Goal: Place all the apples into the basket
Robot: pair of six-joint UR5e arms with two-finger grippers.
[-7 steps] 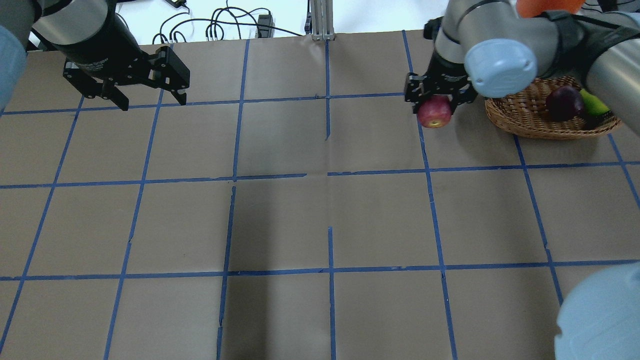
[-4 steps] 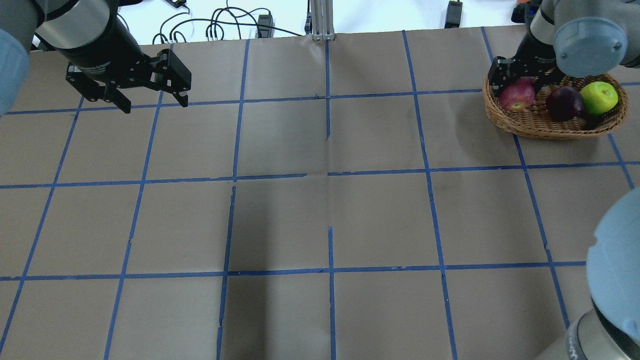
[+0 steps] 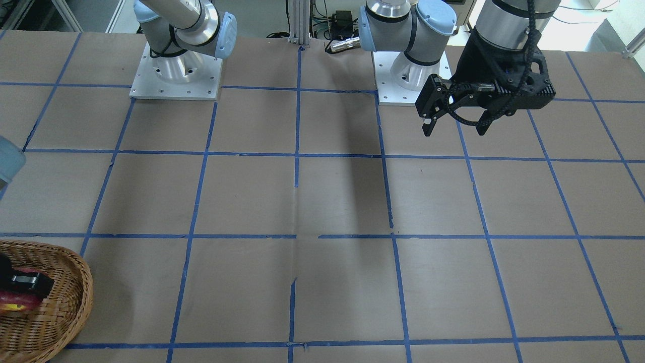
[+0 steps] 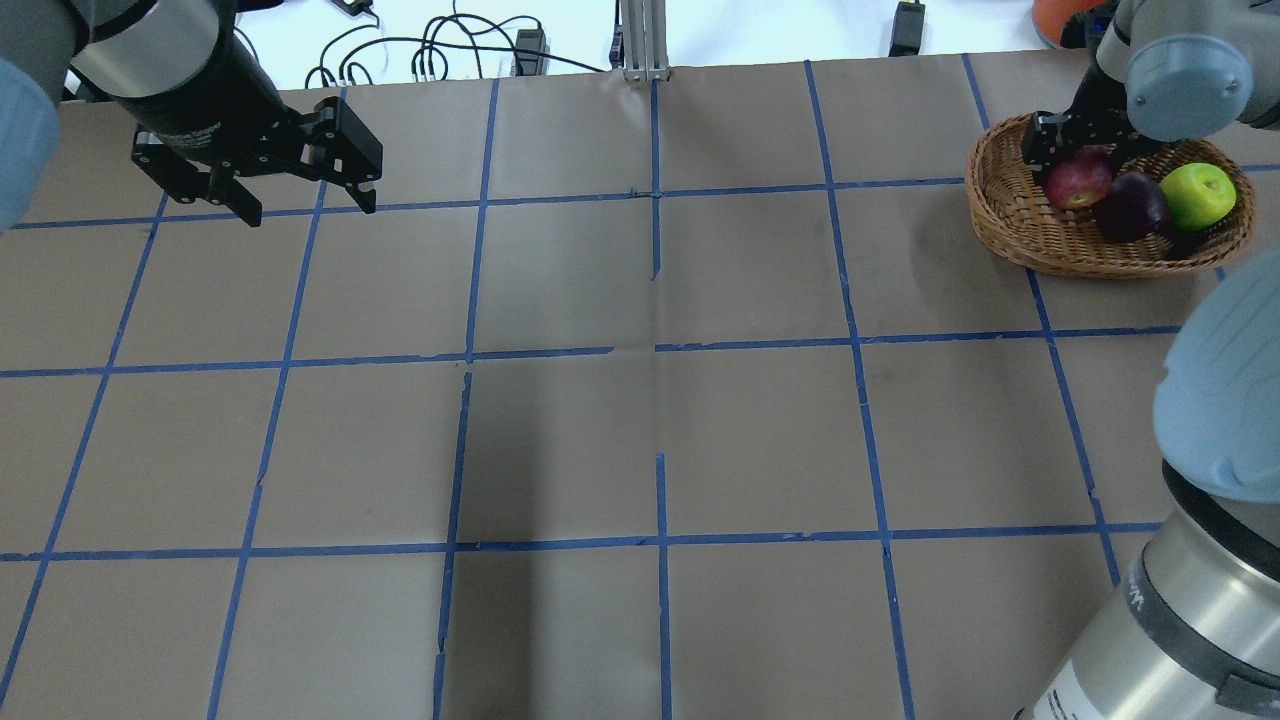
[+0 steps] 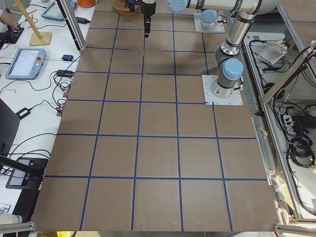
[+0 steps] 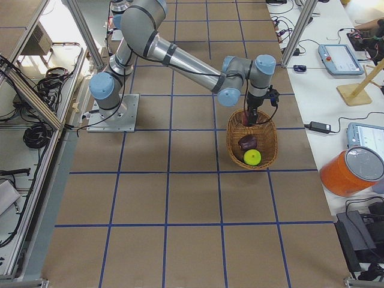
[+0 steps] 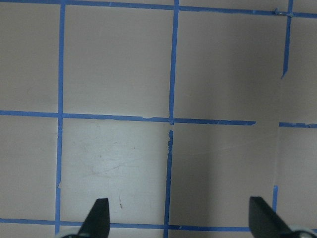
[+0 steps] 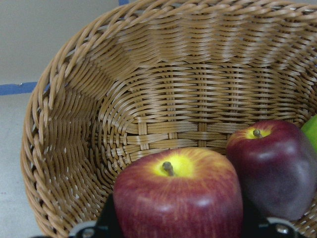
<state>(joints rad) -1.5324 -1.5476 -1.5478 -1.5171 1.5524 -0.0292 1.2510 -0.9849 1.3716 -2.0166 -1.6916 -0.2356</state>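
I counted three apples, one basket and two grippers. All three apples were within the wicker basket (image 4: 1010,228), which sat at the table's (image 4: 640,440) far right corner in the overhead view. The red apple (image 4: 1077,180), with its yellow patch around the stem, was between the fingers of the right gripper (image 4: 1076,166), whose jaws were closed against its sides. It was over the basket's left half. I could not tell whether it rested on the wicker floor or hung just above it. The maroon apple (image 4: 1130,207) lay just beside it in the middle, and the green apple (image 4: 1198,195) lay beyond that at the right end.

The left gripper (image 4: 310,210) hung over the far left of the table, well apart from the basket, its jaws spread wide with nothing between them. Its wrist camera showed only bare paper and blue tape (image 7: 173,59).

From the front-facing camera the basket was cut off at the frame's edge, showing a sliver of red apple under a black finger. The right wrist camera caught only a green edge of the third apple, and the fingers showed as dark stubs at the bottom. In the left side view the basket was too small for me to make out any fruit.
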